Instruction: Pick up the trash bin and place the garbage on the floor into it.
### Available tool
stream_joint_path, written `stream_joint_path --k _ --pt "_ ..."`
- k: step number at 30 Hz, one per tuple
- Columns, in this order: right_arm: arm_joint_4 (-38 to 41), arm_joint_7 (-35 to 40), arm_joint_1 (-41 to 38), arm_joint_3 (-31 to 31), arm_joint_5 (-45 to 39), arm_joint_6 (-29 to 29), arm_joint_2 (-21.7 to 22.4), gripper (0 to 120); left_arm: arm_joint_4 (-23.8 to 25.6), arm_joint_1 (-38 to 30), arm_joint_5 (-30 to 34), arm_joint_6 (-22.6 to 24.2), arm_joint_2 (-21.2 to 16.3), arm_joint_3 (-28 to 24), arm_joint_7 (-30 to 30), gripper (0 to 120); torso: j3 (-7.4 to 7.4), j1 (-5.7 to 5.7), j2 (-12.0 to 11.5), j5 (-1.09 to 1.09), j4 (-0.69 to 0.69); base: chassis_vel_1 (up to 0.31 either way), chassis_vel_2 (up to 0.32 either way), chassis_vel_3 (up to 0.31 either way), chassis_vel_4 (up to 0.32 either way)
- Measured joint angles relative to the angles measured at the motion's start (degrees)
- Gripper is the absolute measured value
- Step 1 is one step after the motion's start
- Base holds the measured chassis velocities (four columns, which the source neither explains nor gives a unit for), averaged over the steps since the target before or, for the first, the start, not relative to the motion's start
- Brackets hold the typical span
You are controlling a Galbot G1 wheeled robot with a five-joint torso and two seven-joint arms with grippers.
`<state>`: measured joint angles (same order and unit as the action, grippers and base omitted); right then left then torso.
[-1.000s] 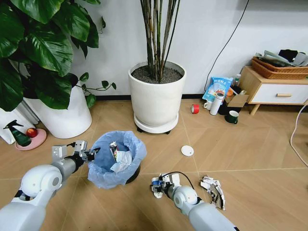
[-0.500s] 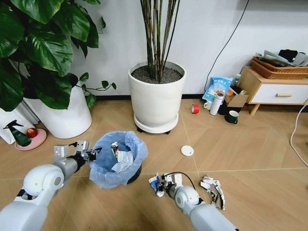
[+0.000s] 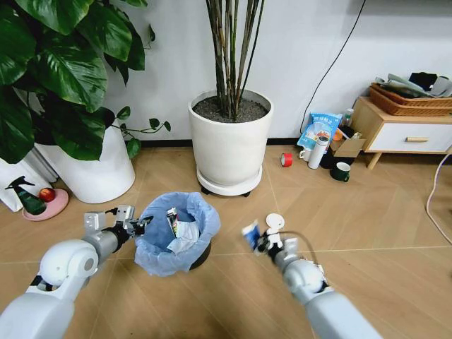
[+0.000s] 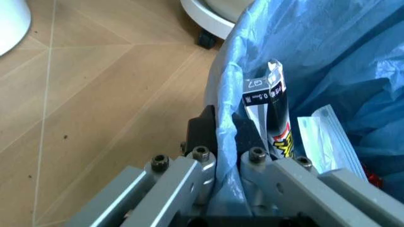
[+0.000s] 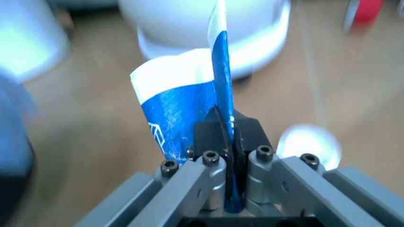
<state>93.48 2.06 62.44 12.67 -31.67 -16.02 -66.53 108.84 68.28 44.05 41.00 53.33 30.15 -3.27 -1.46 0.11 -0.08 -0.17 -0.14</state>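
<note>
Over the floor (image 3: 233,279), your right gripper (image 3: 256,239) has its jaws clamped on a blue-and-white wrapper (image 5: 183,116). Left gripper (image 3: 135,227) pinches the trash bin (image 3: 174,233) rim, just left. I'd get fully above the bag opening before releasing.
</note>
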Motion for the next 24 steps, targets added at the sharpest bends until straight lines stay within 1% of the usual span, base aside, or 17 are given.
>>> stream_joint_path --k 2,4,5,6,8,10,11,13,14,16,18,19,22,24 --pt "1.3 -0.4 -0.1 0.7 0.0 0.5 0.6 0 -0.3 -0.3 -0.1 0.0 0.0 -0.3 -0.1 0 0.0 0.0 0.0 0.0 0.0 0.0 0.0 0.0 0.0" --pt "6.8 -1.3 -2.0 2.1 -0.3 1.9 2.2 0 -1.4 -1.6 -0.3 0.0 0.0 -1.9 -0.5 0 0.0 0.0 0.0 0.0 0.01 0.0 0.0 0.0 0.0" --pt "8.1 -1.4 -2.6 2.2 -0.8 1.9 2.5 0 -1.7 -2.1 -0.3 0.1 0.1 -2.4 -0.6 0 0.0 0.0 0.0 -0.01 0.01 0.0 0.0 0.0 0.0" --pt "8.1 -1.4 -2.6 2.2 -0.8 1.9 2.5 0 -1.7 -2.1 -0.3 0.1 0.1 -2.4 -0.6 0 0.0 0.0 0.0 -0.01 0.01 0.0 0.0 0.0 0.0" --pt "11.3 -1.6 -4.2 2.0 -2.8 1.7 3.6 0 -2.4 -3.5 -0.3 0.2 0.2 -3.7 -0.7 0 -0.01 0.0 0.0 0.01 0.02 0.0 0.0 0.0 0.0" --pt "15.0 -1.7 -6.7 0.7 -6.1 0.7 5.4 0 -3.2 -5.6 0.2 0.4 0.3 -5.7 -0.7 0 0.0 0.0 0.0 -0.01 0.02 0.0 0.0 0.0 0.0" --pt "15.0 -1.7 -6.7 0.7 -6.1 0.7 5.4 0 -3.2 -5.6 0.2 0.4 0.3 -5.7 -0.7 0 0.0 0.0 0.0 -0.01 0.02 0.0 0.0 0.0 0.0" --pt "18.1 -1.7 -9.7 -2.1 -9.7 -0.4 7.3 0 -4.3 -8.1 0.5 0.7 0.4 -8.3 -0.5 0 0.0 0.0 0.0 -0.01 0.01 0.0 0.0 0.0 0.0" --pt "18.1 -1.7 -9.7 -2.1 -9.7 -0.4 7.3 0 -4.3 -8.1 0.5 0.7 0.4 -8.3 -0.5 0 0.0 0.0 0.0 -0.01 0.01 0.0 0.0 0.0 0.0" --pt "18.9 -2.1 -11.4 -4.9 -10.4 -0.5 8.0 0 -5.4 -9.9 0.6 0.8 0.4 -10.5 -0.4 0 -0.01 0.0 0.0 0.0 0.01 0.0 0.0 0.0 0.0" --pt "19.3 -2.6 -12.9 -7.6 -10.7 -0.5 8.1 0 -6.3 -11.8 0.8 0.9 0.4 -12.8 -0.3 0 -0.01 0.0 0.0 0.0 0.01 0.0 0.0 0.0 0.0" --pt "19.3 -2.6 -12.9 -7.6 -10.7 -0.5 8.1 0 -6.3 -11.8 0.8 0.9 0.4 -12.8 -0.3 0 -0.01 0.0 0.0 0.0 0.01 0.0 0.0 0.0 0.0" --pt "20.6 -2.7 -15.2 -12.0 -12.3 -0.6 7.7 0 -7.6 -14.9 1.5 1.1 0.7 -16.1 0.1 0 -0.01 0.0 0.0 -0.01 0.02 0.0 0.0 0.0 0.0" --pt "20.8 -2.7 -15.5 -13.2 -12.5 -0.8 7.7 0 -7.8 -15.6 1.8 1.1 0.9 -16.7 0.3 0 0.0 0.0 0.0 -0.03 0.01 0.0 0.0 0.0 0.0"
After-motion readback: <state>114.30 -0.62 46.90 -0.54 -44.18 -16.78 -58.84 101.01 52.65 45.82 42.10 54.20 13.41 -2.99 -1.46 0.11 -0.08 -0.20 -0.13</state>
